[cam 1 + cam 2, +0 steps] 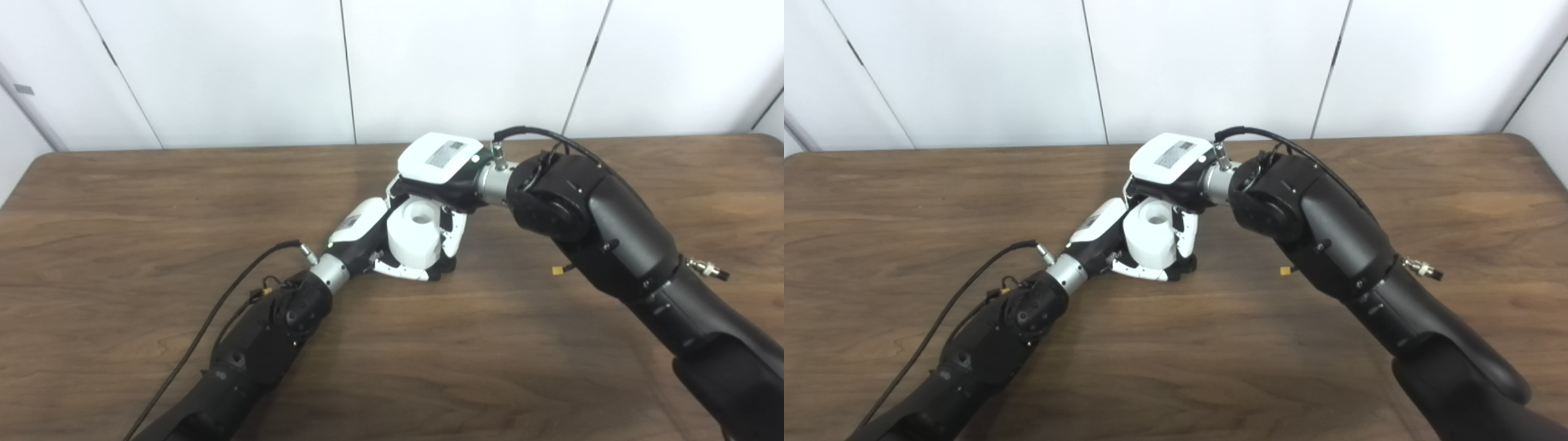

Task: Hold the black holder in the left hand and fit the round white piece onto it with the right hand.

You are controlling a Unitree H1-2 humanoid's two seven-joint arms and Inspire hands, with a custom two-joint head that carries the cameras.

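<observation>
Fitting step: round white plastic piece point(414, 239) held from below in left hand fingers, right hand resting over the top, black holder hidden; next, press down squarely.

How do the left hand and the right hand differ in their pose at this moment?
The left hand lies low near the table, reaching the round white piece from its left side; the right hand sits higher, over the piece, fingers pointing down. The left back faces sideways, the right back faces up. Both touch the same piece.

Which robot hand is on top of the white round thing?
The right hand, coming from the right, sits over the white piece. The left hand is lower, beside it.
</observation>
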